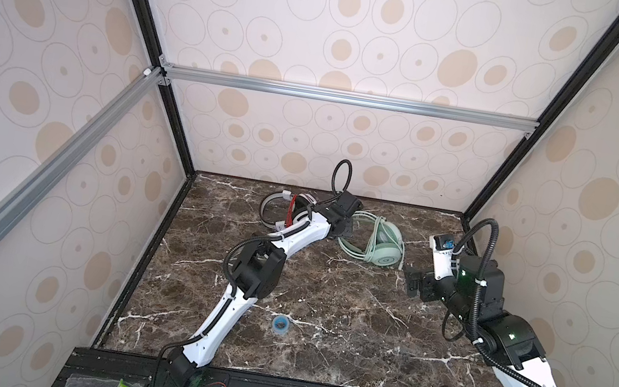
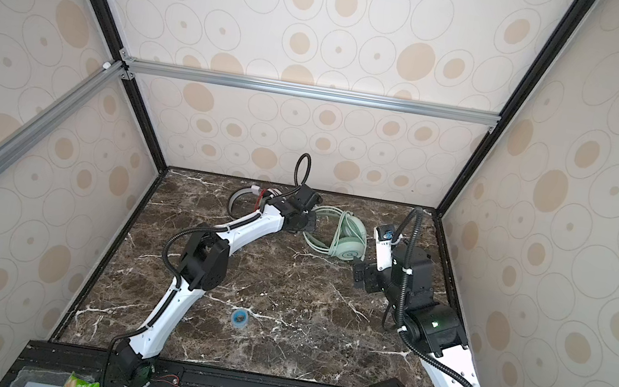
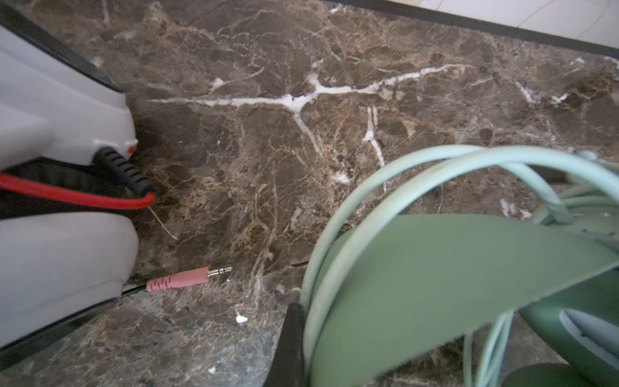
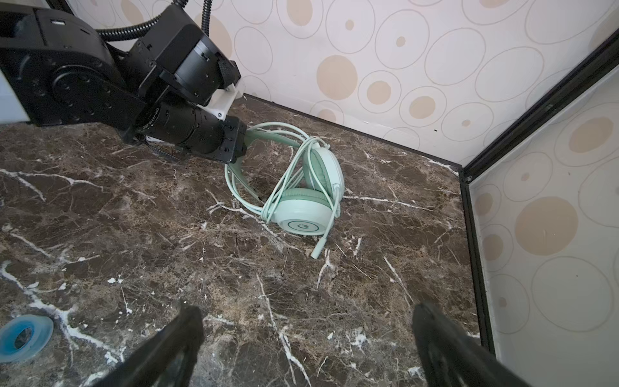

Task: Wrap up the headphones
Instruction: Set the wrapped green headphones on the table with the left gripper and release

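Two hands are flanking the job: the left hand point(image 4: 238, 150) is clamping shut on the headband point(image 3: 435, 268) of the mint headphones point(image 4: 301, 207), which are lying far-centre on the surface point(image 1: 323, 310), and the right hand point(image 4: 308, 330) is hovering wide open and empty near their right. Their pale cord point(image 4: 241, 187) is sitting in loose loops with its plug point(image 4: 318, 249) trailing free, so any tug is risking unwinding it or dragging the pair into the white-and-black headphones point(image 1: 276, 208) just left.

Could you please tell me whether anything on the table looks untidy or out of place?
On the mint-green headphones, the cord is looped loosely, its plug trailing free on the table. A small blue ring lies alone near its front edge.
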